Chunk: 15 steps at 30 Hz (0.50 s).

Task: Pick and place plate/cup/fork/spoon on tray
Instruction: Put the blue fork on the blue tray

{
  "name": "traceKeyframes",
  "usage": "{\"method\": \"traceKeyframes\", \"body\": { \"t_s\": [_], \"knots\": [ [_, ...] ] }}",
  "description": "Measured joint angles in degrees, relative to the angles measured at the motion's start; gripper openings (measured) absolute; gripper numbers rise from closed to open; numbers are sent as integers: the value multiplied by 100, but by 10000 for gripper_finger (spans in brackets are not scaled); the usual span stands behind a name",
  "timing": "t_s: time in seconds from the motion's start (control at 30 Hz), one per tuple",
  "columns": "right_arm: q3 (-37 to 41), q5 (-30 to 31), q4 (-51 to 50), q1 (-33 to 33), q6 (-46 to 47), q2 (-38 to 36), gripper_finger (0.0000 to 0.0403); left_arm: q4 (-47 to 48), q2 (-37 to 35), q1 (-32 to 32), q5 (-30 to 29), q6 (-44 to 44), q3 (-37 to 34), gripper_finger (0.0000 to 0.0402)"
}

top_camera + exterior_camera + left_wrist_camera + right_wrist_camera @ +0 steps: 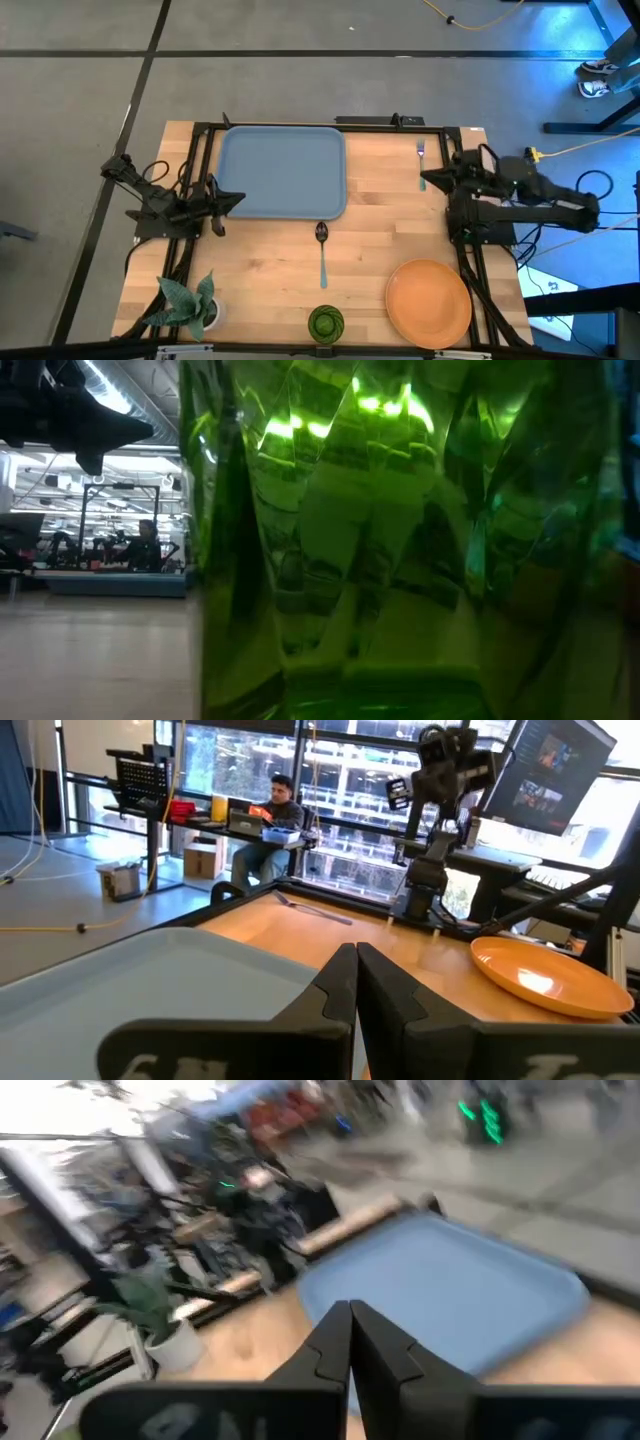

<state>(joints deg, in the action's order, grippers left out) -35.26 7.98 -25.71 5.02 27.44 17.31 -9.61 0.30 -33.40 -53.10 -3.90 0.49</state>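
Note:
The blue-grey tray [283, 172] lies at the table's far middle. The spoon [322, 250] lies on the wood just near of the tray, bowl toward it. The fork [421, 152] lies at the far right. The orange plate [429, 302] sits at the near right. The green cup [326, 323] stands at the near edge and fills the low view [400, 540]. My left gripper [240, 199] is shut and empty at the tray's left edge. My right gripper [424, 179] is shut and empty, by the fork's handle.
A leafy plant in a white pot [188, 305] stands at the near left corner. A black frame [330, 124] runs along the table's far and side edges. Bare wood lies between tray and plate. A person [272, 815] sits at a desk beyond the table.

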Motion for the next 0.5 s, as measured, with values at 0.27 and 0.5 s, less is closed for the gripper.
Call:
{"method": "traceKeyframes", "body": {
  "t_s": [0.27,0.5],
  "knots": [
    [-2064,553,-2515,7,1834,2114,12,77,1,1,-1,2,0,0],
    [-3485,711,-4024,12,2911,3625,12,149,0,1,0,164,0,0]
  ]
}}
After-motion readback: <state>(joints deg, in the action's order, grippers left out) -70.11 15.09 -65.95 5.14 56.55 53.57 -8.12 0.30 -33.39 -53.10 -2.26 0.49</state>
